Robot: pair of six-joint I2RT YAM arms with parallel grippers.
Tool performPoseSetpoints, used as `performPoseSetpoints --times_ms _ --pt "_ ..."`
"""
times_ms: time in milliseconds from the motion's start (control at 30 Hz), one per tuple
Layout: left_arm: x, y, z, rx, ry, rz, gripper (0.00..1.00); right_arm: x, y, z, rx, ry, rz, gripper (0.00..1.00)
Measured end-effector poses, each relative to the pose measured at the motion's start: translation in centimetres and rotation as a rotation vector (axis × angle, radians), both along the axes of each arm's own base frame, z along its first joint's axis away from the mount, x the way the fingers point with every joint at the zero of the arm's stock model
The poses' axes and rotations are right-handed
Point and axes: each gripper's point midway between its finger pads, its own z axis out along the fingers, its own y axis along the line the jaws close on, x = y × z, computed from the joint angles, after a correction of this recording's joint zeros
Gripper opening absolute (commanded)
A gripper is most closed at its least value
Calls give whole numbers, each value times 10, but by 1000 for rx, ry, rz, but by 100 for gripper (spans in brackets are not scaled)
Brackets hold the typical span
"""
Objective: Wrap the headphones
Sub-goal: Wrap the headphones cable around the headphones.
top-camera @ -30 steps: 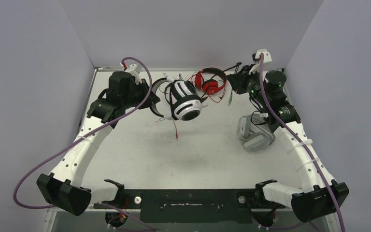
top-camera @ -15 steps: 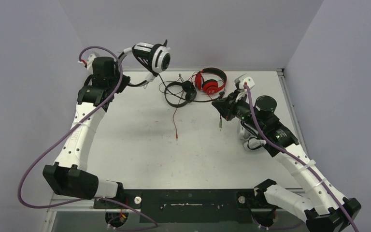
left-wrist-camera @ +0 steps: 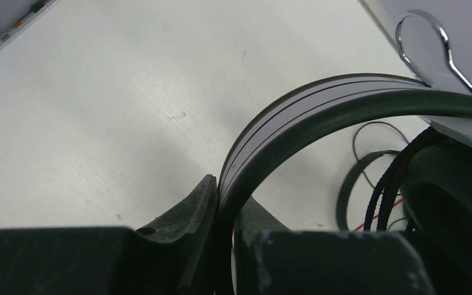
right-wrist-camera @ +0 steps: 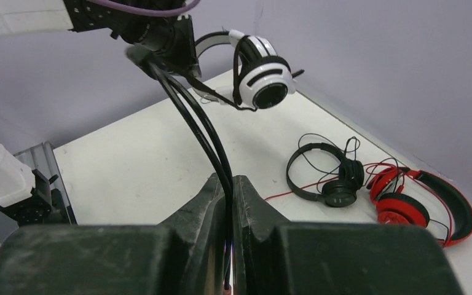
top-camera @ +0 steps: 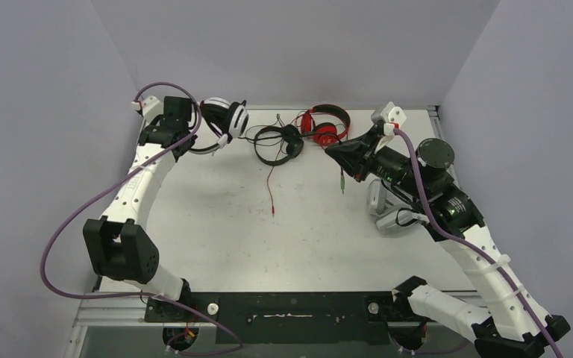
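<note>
- Nearest of the task's things, the grey headphones [top-camera: 392, 212] are seen lying on the table [top-camera: 216, 239], partly hidden beneath the right arm and touched by neither gripper.
- Just beyond them, the right gripper [right-wrist-camera: 228, 184] is raised above the table. Its fingers are pressed together on a thin black cable [right-wrist-camera: 203, 129], which is pinched between them.
- That cable is seen to run up and across to the white-and-black headphones [right-wrist-camera: 264, 77], so a wrapping step is judged to be in hand.
- For the step to be done well, the cable should be held lightly taut and led round the headband or cups in even turns. The pinch should be allowed to slip only as much as each turn needs, and a hard pull is best avoided, since the set could be dragged out of the other grip.
- Farther back, the black headphones [top-camera: 277, 142] and the red headphones [top-camera: 327, 127] are found lying just beside each other on the table, their thin cables loose and apparently tangled. The cable being wrapped should be carried clear of them.
- Farthest, at the back left, the white-and-black headphones are held off the table by the left gripper [left-wrist-camera: 226, 203], whose fingers are closed on the dark headband [left-wrist-camera: 319, 101].
- Counted: four headphones are visible, one grey, one black, one red and one white-and-black. One set is held and three lie on the table. Two grippers are in use, neither spread.
</note>
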Motion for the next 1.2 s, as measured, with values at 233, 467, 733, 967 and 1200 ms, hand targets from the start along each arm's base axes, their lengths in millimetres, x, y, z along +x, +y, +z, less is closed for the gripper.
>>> performPoseSetpoints --times_ms 233,467,733,967,1200 --pt "-6 0 -48 69 177 1 0 -5 10 14 -1 -6 71 0" --pt "-3 -17 -74 69 264 -23 0 -23 42 -1 -25 40 238 0" --pt "17 -44 -87 75 282 -53 0 -18 52 30 6 -13 214 0" --pt "8 -93 -95 220 256 -263 0 41 46 73 32 -45 1 0" --pt "-67 -152 -119 354 229 -795 0 122 10 56 8 61 -187 0"
